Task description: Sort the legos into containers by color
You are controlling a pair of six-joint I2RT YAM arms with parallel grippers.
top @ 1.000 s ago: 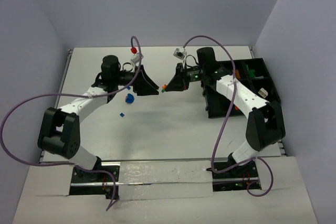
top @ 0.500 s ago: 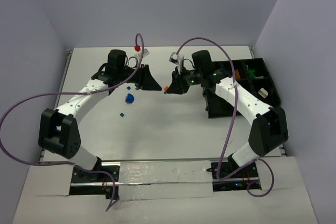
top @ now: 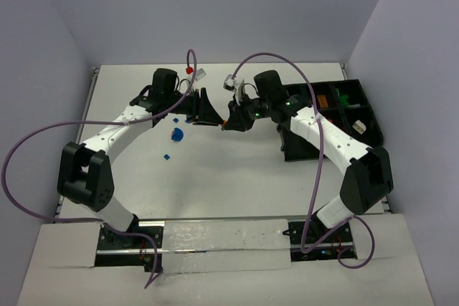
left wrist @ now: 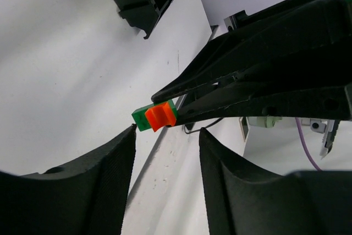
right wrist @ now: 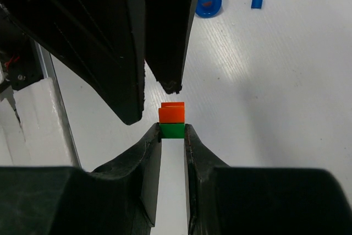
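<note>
Now, nose to nose!
Right claw point(top: 227, 123) pinches green brick point(right wrist: 172, 131); orange brick point(left wrist: 163, 116) on its left end faces left claw point(left wrist: 166, 136), spread wide.

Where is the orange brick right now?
Near the table's middle in the top view, the orange brick is stuck on a green brick pinched at the fingertips of the right gripper, facing the open left gripper.

Both arms stretch toward the far middle, their tips almost meeting. The left gripper point(left wrist: 167, 136) gapes wide, and the right gripper point(right wrist: 171, 131) pinches a green-and-orange brick point(right wrist: 172, 120).
</note>
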